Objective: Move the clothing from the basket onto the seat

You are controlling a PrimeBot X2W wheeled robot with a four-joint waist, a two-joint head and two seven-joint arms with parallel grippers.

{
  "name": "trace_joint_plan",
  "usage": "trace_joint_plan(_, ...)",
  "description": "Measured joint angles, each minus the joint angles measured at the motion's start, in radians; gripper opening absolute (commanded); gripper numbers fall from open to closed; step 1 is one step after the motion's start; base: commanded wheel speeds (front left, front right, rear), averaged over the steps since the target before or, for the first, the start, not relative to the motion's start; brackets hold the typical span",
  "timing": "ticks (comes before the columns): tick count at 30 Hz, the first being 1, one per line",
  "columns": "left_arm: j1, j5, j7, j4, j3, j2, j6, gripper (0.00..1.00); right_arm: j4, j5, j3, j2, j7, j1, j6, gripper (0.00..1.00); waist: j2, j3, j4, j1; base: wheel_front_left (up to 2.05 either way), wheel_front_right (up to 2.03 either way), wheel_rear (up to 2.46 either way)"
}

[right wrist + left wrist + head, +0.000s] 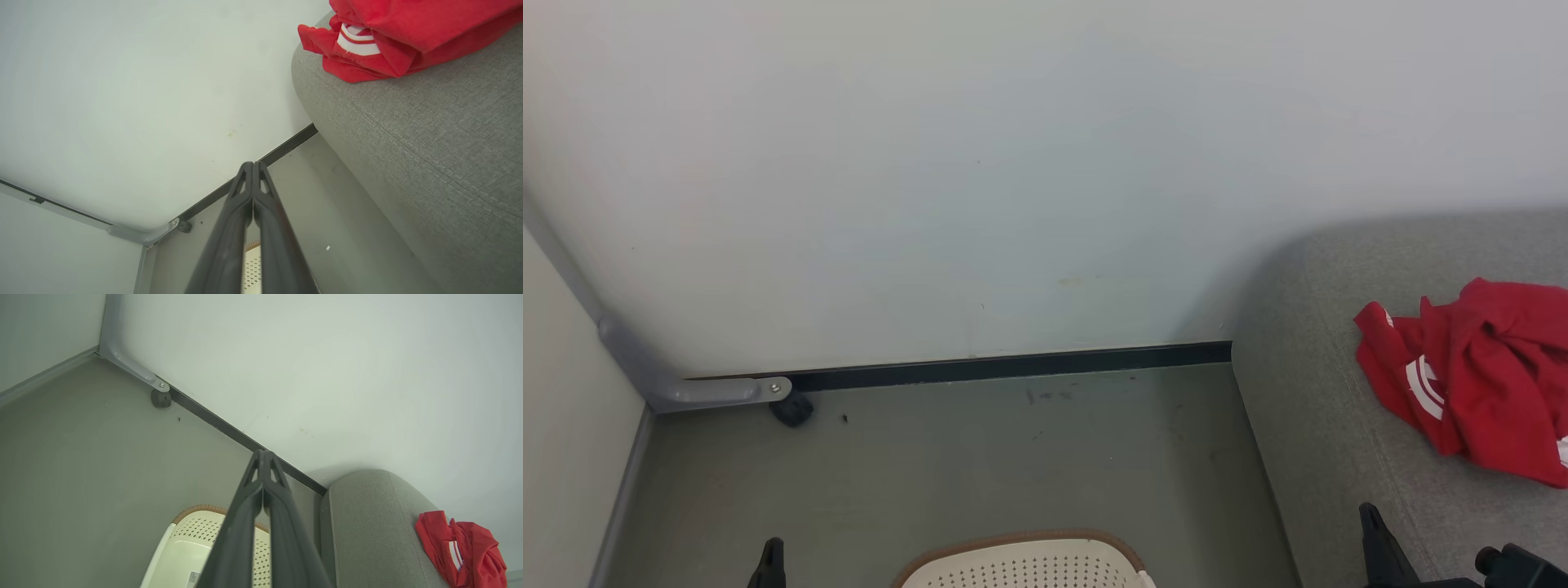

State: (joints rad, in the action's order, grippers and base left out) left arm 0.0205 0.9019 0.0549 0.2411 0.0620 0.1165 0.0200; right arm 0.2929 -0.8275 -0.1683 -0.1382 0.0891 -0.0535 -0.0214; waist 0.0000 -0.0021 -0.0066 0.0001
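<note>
Red crumpled fabric clothing with white stripe marks lies on the light grey upholstered seat, its right part cut off by the head view's edge. Cream perforated plastic basket, brown woven-look rim, stands on the grey floor just left of the seat. It is cut off at the bottom edge, so its contents cannot be told. Left gripper: dark fingers pressed together, nothing held, left of the basket. Right gripper: likewise closed and empty, near the seat's edge, its fingers hiding part of the basket in its own wrist view.
</note>
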Motion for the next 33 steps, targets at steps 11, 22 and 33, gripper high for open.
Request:
trace_joint_plan(11,-0.021,0.164,-0.038,0.011,-0.036,-0.021,-0.030,0.00,0.001,-0.178,0.070,0.023,-0.045,-0.004,0.032,0.00,0.0000,0.001,0.002,-0.0001,0.00,0.00,0.00)
trace_joint_plan(22,-0.039,0.286,-0.070,0.019,-0.062,-0.028,-0.057,0.00,0.002,-0.315,0.123,0.039,-0.081,-0.018,0.057,0.00,0.0000,0.002,0.003,0.0000,0.00,0.00,0.00)
trace_joint_plan(33,-0.059,0.419,-0.103,0.033,-0.091,-0.047,-0.083,0.00,0.003,-0.462,0.182,0.057,-0.124,-0.019,0.084,0.00,0.0000,0.002,0.004,0.0000,0.00,0.00,0.00)
